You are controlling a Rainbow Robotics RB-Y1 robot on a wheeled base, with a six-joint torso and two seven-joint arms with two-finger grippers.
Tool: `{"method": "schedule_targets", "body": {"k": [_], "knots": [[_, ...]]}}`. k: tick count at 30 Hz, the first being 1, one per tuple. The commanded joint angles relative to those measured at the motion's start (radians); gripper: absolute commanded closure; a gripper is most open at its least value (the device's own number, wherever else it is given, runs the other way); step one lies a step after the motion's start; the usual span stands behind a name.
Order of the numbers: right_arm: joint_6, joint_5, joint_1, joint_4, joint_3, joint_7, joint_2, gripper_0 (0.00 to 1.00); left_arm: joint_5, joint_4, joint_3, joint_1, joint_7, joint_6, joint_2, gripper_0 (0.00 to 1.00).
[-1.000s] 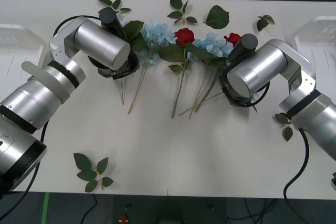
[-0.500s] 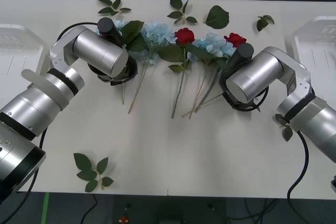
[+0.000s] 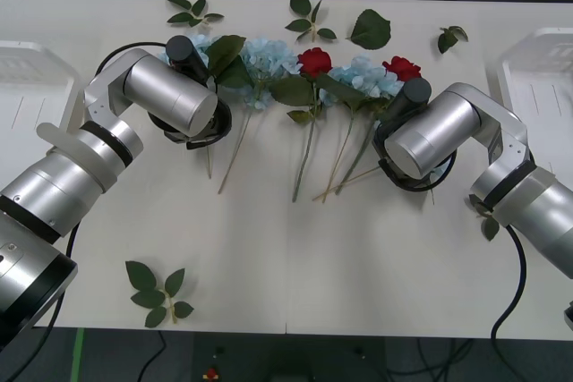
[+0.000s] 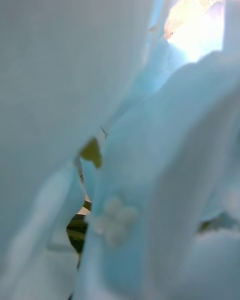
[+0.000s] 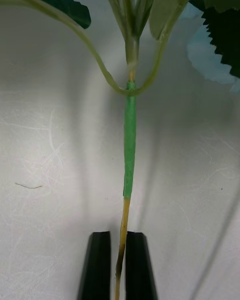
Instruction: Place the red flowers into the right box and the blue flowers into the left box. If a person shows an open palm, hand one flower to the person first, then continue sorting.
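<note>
The blue flowers and two red flowers lie in a row at the table's far middle, stems toward me. My left gripper is closing on the yellow-green stem of the leftmost blue flower, low over the table; in the front view the silver left wrist covers it. My right arm's wrist hangs over the right blue cluster, beside a red rose, and pale blue petals press up against its camera. The left box and the right box sit at the table's edges.
Loose green leaf sprigs lie at the near left, along the far edge and by the right forearm. A bare stretch of white table lies between the flowers and the near edge.
Both wrists have sunk lower onto the flower row. The right wrist has slid a little toward me, nudging the stems beside it.
</note>
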Motion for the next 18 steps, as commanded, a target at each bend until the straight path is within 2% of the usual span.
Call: {"method": "schedule_targets", "body": {"k": [1, 9, 13, 16, 18], "knots": [[-0.006, 0.009, -0.044, -0.011, 0.000, -0.001, 0.014, 1.00, -0.011, -0.011, 0.004, 0.010, -0.047, -0.012, 0.031, 1.00], [0.021, -0.038, -0.037, -0.072, -0.045, 0.063, -0.026, 1.00, -0.016, -0.013, 0.004, 0.013, -0.041, -0.013, 0.031, 1.00], [0.097, -0.092, -0.011, -0.146, -0.131, 0.160, -0.046, 1.00, -0.050, -0.036, 0.033, 0.013, -0.039, -0.005, 0.031, 1.00], [0.147, -0.118, 0.024, -0.222, -0.189, 0.226, -0.072, 1.00, -0.060, -0.102, 0.122, 0.013, -0.045, 0.071, 0.035, 1.00], [0.178, -0.138, 0.045, -0.268, -0.224, 0.276, -0.095, 1.00, -0.065, -0.183, 0.197, 0.013, -0.053, 0.176, 0.040, 1.00]]}}
